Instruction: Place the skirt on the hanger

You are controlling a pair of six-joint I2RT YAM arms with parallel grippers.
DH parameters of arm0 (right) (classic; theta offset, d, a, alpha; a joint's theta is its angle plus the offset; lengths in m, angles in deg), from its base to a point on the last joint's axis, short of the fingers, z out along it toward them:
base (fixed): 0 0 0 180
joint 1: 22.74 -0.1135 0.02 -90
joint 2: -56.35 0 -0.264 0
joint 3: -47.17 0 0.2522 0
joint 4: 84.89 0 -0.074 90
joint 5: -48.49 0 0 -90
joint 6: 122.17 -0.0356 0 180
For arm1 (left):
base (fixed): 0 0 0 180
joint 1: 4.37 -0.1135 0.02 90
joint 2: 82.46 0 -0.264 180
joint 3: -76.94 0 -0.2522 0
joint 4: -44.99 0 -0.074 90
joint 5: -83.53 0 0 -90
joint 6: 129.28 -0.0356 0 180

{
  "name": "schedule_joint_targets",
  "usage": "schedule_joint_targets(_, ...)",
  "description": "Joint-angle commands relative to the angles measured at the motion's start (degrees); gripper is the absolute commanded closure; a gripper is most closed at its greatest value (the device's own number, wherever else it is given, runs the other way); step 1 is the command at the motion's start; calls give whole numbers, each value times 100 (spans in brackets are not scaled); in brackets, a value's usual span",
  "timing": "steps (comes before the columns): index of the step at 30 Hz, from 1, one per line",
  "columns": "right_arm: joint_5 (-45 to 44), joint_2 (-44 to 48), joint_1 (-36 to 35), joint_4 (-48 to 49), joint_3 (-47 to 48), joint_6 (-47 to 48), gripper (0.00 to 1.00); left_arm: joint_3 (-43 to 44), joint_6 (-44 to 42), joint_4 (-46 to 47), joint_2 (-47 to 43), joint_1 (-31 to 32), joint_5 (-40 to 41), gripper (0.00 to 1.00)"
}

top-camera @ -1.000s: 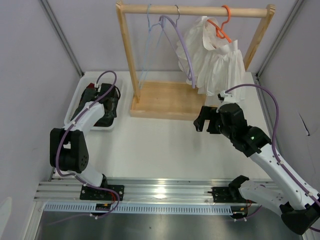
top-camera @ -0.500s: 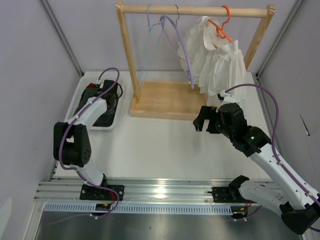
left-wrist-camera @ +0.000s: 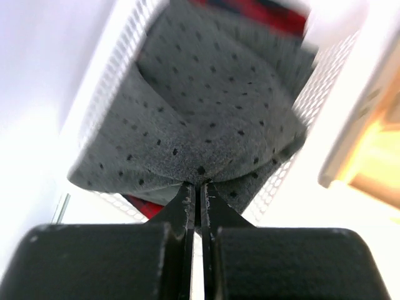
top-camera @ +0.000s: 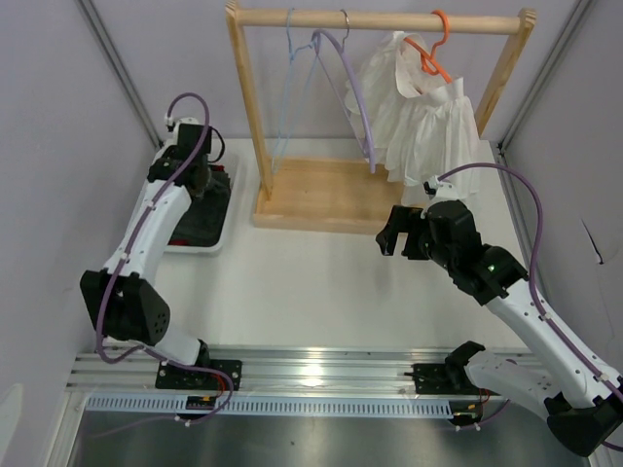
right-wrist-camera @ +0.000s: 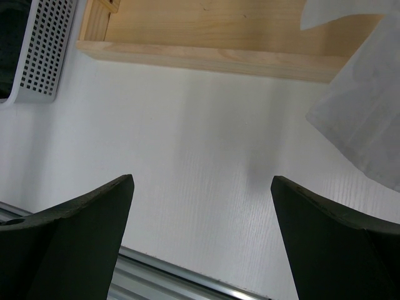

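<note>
pinching a fold of the skirt (left-wrist-camera: pixel 206 106), the left gripper (left-wrist-camera: pixel 199 185) has its fingers pressed almost together, only a thin slit between them, with dotted grey fabric caught at the tips. the rest of the skirt spreads across the white perforated tray (left-wrist-camera: pixel 112 69) in the upper half of the left wrist view. a red-black plaid garment (left-wrist-camera: pixel 250 9) shows at the top edge and again under the skirt's lower left corner. cannot tell whether the fabric is off the tray floor.

top view: left arm reaches to the upper left of the frame, gripper over the far end of the tray, dark cloth below it.

right gripper (top-camera: pixel 397 236) sits right of centre over the bare table (top-camera: pixel 292 282), near the front edge of the wooden rack's base (top-camera: pixel 321 195). its fingers are spread wide and hold nothing.

pale blue hanger (top-camera: pixel 290 97) hangs from the rack bar at top centre, just left of a lilac hanger (top-camera: pixel 355 88). a white ruffled garment (top-camera: pixel 419 117) on an orange hanger (top-camera: pixel 436 44) hangs further right. skirt and blue hanger are well apart.
</note>
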Motion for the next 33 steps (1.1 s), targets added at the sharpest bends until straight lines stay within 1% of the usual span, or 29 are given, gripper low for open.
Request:
schedule_joint_targets(1,67,36,25,179,61,-2,1,704,-15,-33,-722,50,104,100)
schedule_joint_targets(8,58,-78,33,188,105,59,1,1460,-270,46,-1320,50,-406,100)
schedule_joint_targets(11,49,-95,51,196,114,68,0,1689,-314,299,-1557,50,-748,100)
schedule_joint_targets(12,49,-122,51,196,114,77,1,1716,-314,379,-1715,58,-958,100)
schedule_joint_targets(15,23,-157,60,196,114,95,1,1979,-288,511,-1900,67,-1258,100)
schedule_joint_targets(16,14,-157,60,205,105,95,1,2032,-297,555,-1936,85,-1555,100)
schedule_joint_targets(18,5,-175,77,205,97,112,1,2111,-305,792,-2102,137,-1812,100)
schedule_joint_targets(21,-38,-175,86,196,96,139,0,2304,-218,863,-2191,243,-2295,100)
schedule_joint_targets(22,-39,-166,104,196,97,147,1,2331,-183,907,-2261,374,-2487,100)
schedule_joint_targets(23,-47,-157,104,196,88,147,1,2340,-182,942,-2296,471,-2498,100)
schedule_joint_targets(28,-39,-131,165,205,79,174,1,2349,-533,1135,-2454,1427,-2252,100)
schedule_joint_targets(30,-30,-104,192,205,70,174,1,2401,-569,1206,-2507,1561,-2190,100)
schedule_joint_targets(33,-30,-87,200,205,53,174,1,2490,-534,1189,-2551,1693,-2366,100)
